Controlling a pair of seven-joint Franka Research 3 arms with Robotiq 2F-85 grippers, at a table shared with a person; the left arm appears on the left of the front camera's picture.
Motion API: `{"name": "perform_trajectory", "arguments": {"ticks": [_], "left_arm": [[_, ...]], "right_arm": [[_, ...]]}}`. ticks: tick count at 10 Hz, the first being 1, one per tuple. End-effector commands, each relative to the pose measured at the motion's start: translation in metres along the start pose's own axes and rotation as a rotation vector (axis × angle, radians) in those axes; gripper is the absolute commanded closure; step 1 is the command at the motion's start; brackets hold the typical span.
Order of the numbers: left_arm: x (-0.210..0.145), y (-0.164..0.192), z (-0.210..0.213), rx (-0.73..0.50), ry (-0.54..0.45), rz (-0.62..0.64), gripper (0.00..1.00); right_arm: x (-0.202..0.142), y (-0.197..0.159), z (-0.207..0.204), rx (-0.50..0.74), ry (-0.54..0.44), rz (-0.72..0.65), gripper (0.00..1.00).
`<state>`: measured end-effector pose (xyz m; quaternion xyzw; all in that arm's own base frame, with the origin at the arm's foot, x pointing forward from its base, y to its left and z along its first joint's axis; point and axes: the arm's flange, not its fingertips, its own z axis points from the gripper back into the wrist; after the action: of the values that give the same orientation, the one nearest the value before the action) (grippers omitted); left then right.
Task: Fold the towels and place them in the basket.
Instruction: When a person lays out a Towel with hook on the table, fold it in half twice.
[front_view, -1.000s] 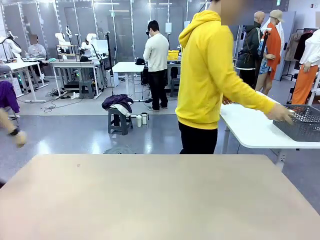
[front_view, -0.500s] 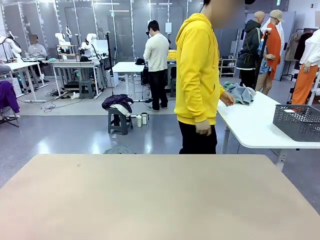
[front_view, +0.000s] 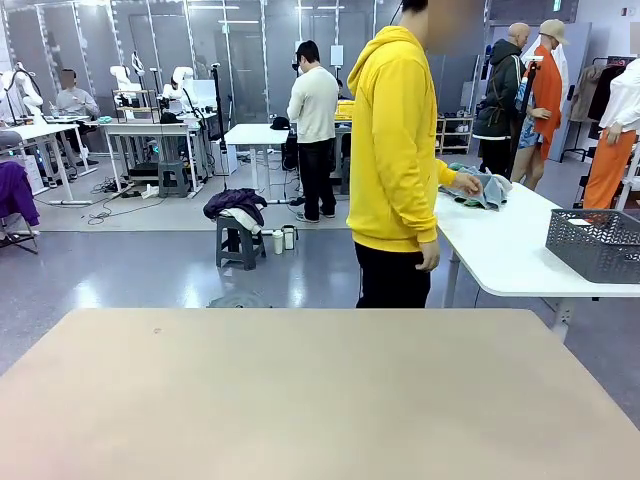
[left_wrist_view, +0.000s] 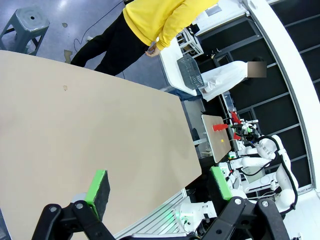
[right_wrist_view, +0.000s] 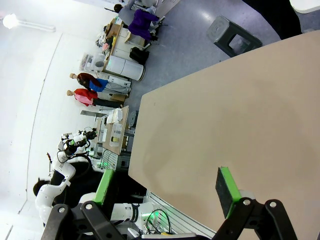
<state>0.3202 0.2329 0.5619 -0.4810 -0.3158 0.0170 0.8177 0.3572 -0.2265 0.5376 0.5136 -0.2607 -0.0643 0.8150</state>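
Observation:
A pile of pale grey-blue towels (front_view: 486, 188) lies at the far end of a white side table (front_view: 500, 255), beyond my beige table (front_view: 300, 400). A person in a yellow hoodie (front_view: 392, 140) stands beside it with one hand (front_view: 466, 184) on the pile. The dark grey lattice basket (front_view: 597, 243) stands on the same side table, to the right, and appears small in the left wrist view as the basket (left_wrist_view: 189, 72). My left gripper (left_wrist_view: 159, 185) hangs open above the beige table's edge. My right gripper (right_wrist_view: 165, 186) is open too, over the bare tabletop (right_wrist_view: 225, 125).
The beige table's far edge runs across the front view, with grey floor behind it. A stool with dark clothing (front_view: 238, 228) stands on that floor. Other people and work tables are farther back.
The person's hand left the basket and now hangs at their side; the other hand now rests on the towel pile. Both grippers stayed open.

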Motion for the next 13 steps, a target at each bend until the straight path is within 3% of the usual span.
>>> {"name": "perform_trajectory", "arguments": {"ticks": [1, 13], "left_arm": [[0.0018, -0.0006, 0.003, -0.003, 0.013, -0.008, 0.0], [0.0018, -0.0006, 0.003, -0.003, 0.013, -0.008, 0.0]], "right_arm": [[-0.0001, 0.0009, 0.0001, 0.008, 0.001, 0.002, 0.0], [-0.0001, 0.0009, 0.0001, 0.008, 0.001, 0.002, 0.0]]}}
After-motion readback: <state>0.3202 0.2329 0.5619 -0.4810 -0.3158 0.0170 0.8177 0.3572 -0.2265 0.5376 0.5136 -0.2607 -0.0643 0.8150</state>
